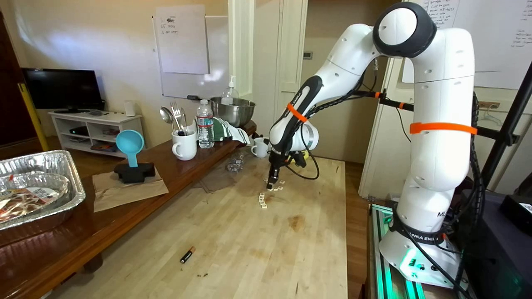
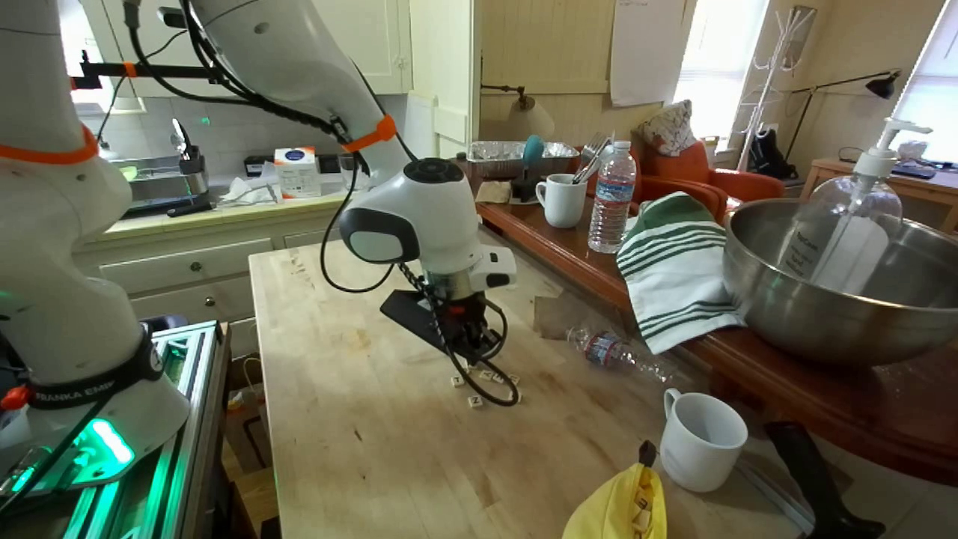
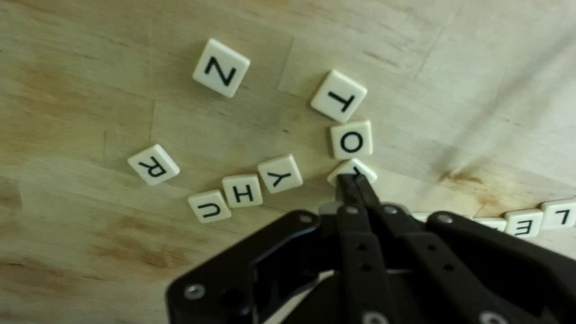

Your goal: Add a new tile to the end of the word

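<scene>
Gripper (image 3: 354,177): And it's clenched, both fingers pressed side by side, tips masking part of a half-covered tile (image 3: 351,166); touching it or not, I can't tell.
Word (image 3: 533,220): Over to the wrist view's lower right, there it lies, a straight row of cream letter tiles, L tile (image 3: 559,213) farthest right, E tile (image 3: 523,222) snug against it, the next ones partly blocked by the gripper! In an exterior view, a short line of pale tiles (image 1: 262,199) rests just beside the fingertips.
O tile (image 3: 351,140) and T tile (image 3: 339,96): Right off the fingertips sits O, with T canted just beside it.
Y tile (image 3: 280,173), H tile (image 3: 243,191), U tile (image 3: 209,207): A loose little string to the left, H in the middle, U tucked close.
R tile (image 3: 154,164): Out past U, alone and tilted.
Z-or-N tile (image 3: 221,68): Up top, well apart, turned so the letter could be either.
Panda arm (image 1: 442,99): White, orange-banded, arched high, wrist low over the butcher-block tabletop (image 1: 316,236).
Battery (image 1: 187,255): On that tabletop, well apart from the tiles.
Ledge (image 1: 162,160): Busy up here! Foil trays (image 1: 76,187), turquoise scoop (image 1: 130,142), white mug (image 1: 185,147) of cutlery (image 1: 178,118), water bottle (image 1: 205,129), striped towel (image 2: 673,269), steel bowl (image 2: 823,322) with a pump bottle (image 2: 846,243).
Yellow pouch (image 2: 617,501): Near a second white mug (image 2: 703,445), with a crushed bottle (image 2: 617,352) by the ledge.
</scene>
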